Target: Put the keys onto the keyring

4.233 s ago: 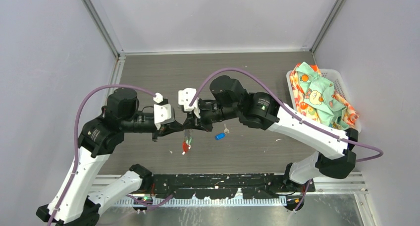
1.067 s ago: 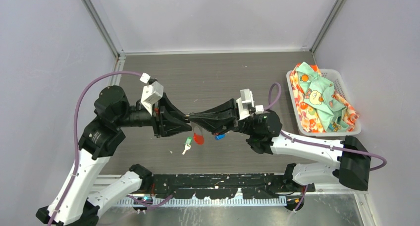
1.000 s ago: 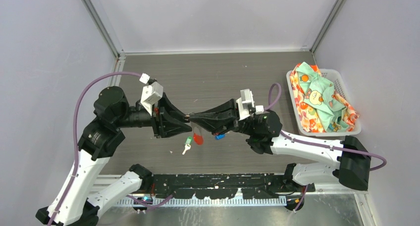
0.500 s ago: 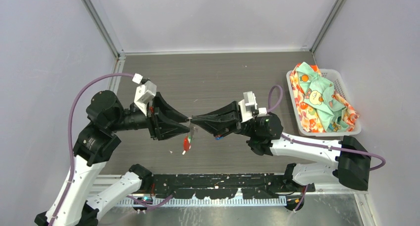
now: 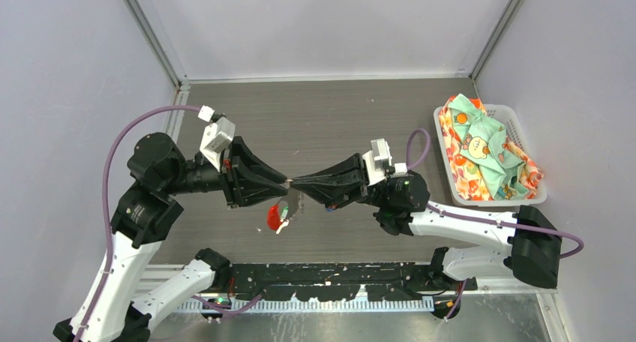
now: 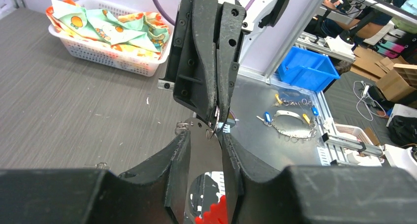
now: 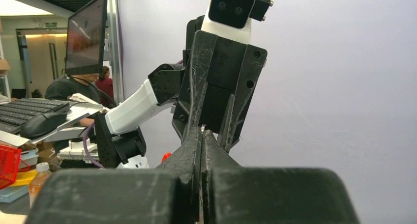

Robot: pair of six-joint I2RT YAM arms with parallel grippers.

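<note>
L gripper point(image 6: 204, 141) fingers sit a little apart, open around the keyring point(image 5: 274, 216). A flat shiny metal piece of it hangs loose btwn them, w/ a red bit lower in the same gap. R gripper point(image 6: 216, 122) comes in nose-to-nose from the opposite side. Its fingers are pressed together, pinching a small wire ring at the top edge of that metal piece. Right wrist view agrees: fingers closed, thin wire poking up at the tips.

From above, both tips touch or nearly touch over the middle of the counter point(image 5: 337, 124). Keyring's red loop hangs just below L gripper's tip, and the flat metal piece dangles under the meeting point.

Green key point(image 5: 283, 209) is right beside the red loop, silver blade pointing toward the near edge. Can't tell if it hangs or lies on the counter. Blue key point(image 5: 328, 206) is under R gripper's fingers, mostly hidden, apart from the keyring.

Well off to the right, a white basket point(image 5: 501, 202) sits at the counter's edge, stuffed w/ patterned cloth point(image 5: 480, 143).
</note>
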